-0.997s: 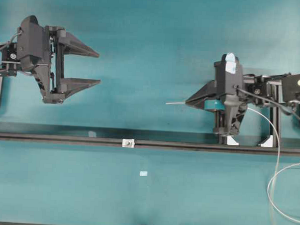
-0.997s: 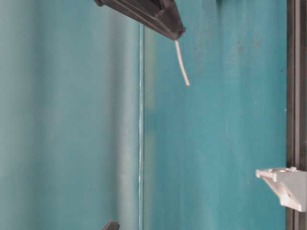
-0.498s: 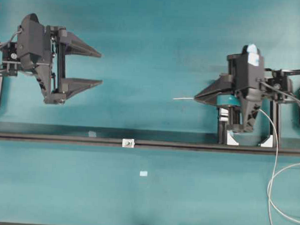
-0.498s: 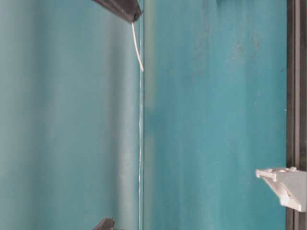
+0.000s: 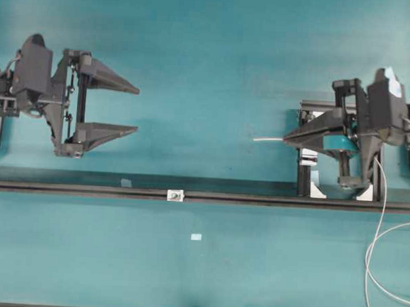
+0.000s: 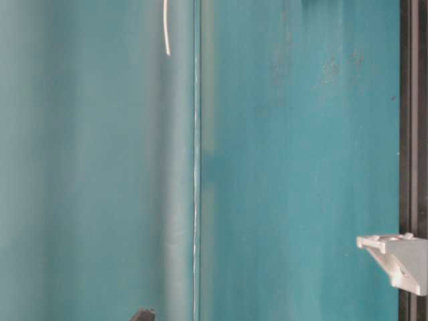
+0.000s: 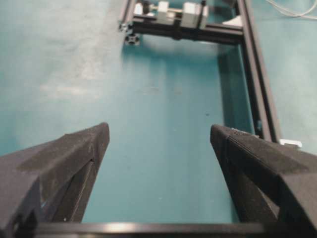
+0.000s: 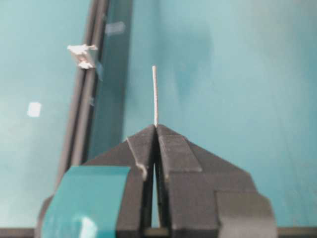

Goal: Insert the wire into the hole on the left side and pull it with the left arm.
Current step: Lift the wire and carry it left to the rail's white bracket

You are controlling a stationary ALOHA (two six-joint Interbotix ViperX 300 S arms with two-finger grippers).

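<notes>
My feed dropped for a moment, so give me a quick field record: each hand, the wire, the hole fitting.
left hand: open, empty, above the rail
right hand: shut on the wire
wire: short tip sticks out toward the left hand; slack loops at lower right
hole fitting: on the rail, nothing threaded

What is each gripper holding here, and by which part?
Right gripper pinches the wire near its free end, a short tip sticking out. Left gripper is open, holding nothing.

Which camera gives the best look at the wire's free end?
The right wrist view: the wire juts straight from the shut right gripper. Overhead shows a short stub, table-level only a sliver, left wrist only distant loops.
</notes>
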